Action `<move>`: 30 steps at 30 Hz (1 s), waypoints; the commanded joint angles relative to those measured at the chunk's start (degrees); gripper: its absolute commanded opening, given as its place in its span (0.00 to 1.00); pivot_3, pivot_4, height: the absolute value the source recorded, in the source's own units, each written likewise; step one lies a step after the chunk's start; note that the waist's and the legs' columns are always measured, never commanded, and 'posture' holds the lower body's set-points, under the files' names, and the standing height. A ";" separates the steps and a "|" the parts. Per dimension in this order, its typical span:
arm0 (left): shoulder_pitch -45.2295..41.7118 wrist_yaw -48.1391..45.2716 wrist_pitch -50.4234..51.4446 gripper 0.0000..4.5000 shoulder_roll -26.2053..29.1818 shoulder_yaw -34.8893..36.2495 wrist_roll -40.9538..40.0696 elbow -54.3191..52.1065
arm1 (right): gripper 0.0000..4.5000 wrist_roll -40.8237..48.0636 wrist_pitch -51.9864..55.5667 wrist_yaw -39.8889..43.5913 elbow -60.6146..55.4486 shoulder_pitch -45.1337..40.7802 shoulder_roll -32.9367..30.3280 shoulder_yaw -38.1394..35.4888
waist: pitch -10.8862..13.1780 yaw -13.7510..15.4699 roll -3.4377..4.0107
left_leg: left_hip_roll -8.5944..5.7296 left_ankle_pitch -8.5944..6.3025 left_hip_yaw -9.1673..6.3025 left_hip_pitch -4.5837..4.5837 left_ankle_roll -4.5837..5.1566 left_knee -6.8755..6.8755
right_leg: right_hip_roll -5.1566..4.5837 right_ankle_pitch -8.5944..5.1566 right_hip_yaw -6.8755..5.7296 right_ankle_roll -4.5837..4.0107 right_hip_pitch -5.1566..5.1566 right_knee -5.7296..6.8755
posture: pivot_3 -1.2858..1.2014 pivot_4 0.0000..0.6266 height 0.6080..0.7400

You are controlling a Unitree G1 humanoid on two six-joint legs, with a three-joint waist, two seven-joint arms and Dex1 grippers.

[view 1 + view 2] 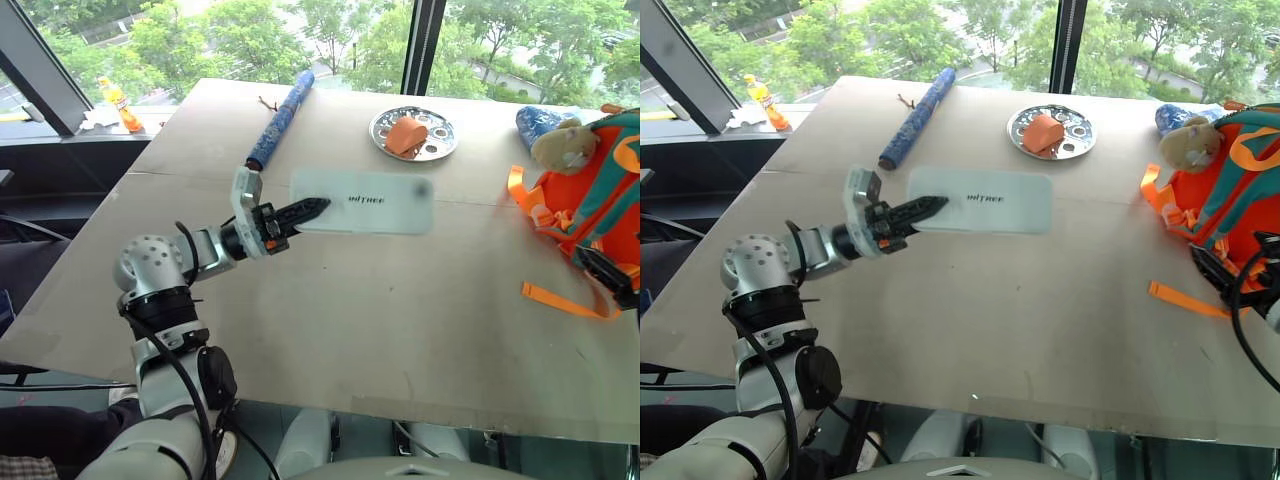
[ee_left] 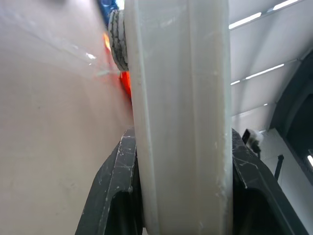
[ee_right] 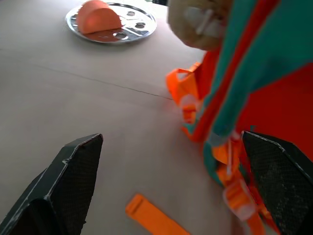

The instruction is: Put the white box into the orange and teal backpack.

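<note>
The left hand (image 1: 300, 213) is clamped on one short end of the white box (image 1: 366, 201), holding it flat above the table (image 1: 330, 320). The orange and teal backpack (image 1: 590, 190) sits at the table's right edge, well apart from the box. Just beside the backpack's straps, the right hand (image 3: 166, 186) hangs with its fingers spread wide, gripping nothing. A metal plate (image 1: 414, 133), apparently carrying an orange piece, lies beyond the box.

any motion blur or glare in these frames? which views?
Left eye view: white box smeared, its lettering soft; table crisp. Right eye view: box sharper, lettering readable. Left wrist view: box edge very close, out of focus. Right wrist view: backpack blurred, plate sharper.
</note>
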 commanded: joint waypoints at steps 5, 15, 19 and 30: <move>-1.63 7.59 2.09 0.27 -2.38 4.67 -7.19 -4.52 | 1.00 -4.41 -5.85 -5.55 13.98 -11.64 -0.83 6.58 | 0.01 -0.53 -0.01 | 0.00 0.00 0.13 0.14 0.00 0.02 | 0.02 0.00 0.06 0.00 0.03 0.07 | 0.52 0.24 0.93; 0.89 14.08 1.15 0.27 -4.54 6.18 -9.98 -9.14 | 0.84 -12.55 -26.58 4.01 45.56 -34.55 -2.01 24.81 | 0.05 -1.47 0.02 | -0.01 0.02 0.26 0.20 -0.04 -0.01 | 0.06 0.01 0.19 0.02 0.02 0.02 | 0.52 0.24 0.93; 1.40 17.96 -2.95 0.27 -5.90 7.78 -10.19 -9.74 | 0.49 -13.31 -35.57 9.05 52.76 -37.71 -1.05 26.00 | 0.05 -1.16 0.02 | 0.08 0.08 0.02 0.07 -0.16 -0.14 | 0.11 0.01 0.10 0.02 -0.02 -0.06 | 0.52 0.24 0.93; -1.63 22.90 -12.65 0.27 -5.56 9.68 -12.95 -3.87 | 0.01 6.26 -23.76 24.04 34.54 -32.47 -6.49 22.63 | 0.23 -1.12 0.23 | 0.08 0.09 -0.04 0.00 -0.18 -0.09 | 0.03 0.01 -0.07 0.03 -0.02 -0.13 | 0.52 0.24 0.93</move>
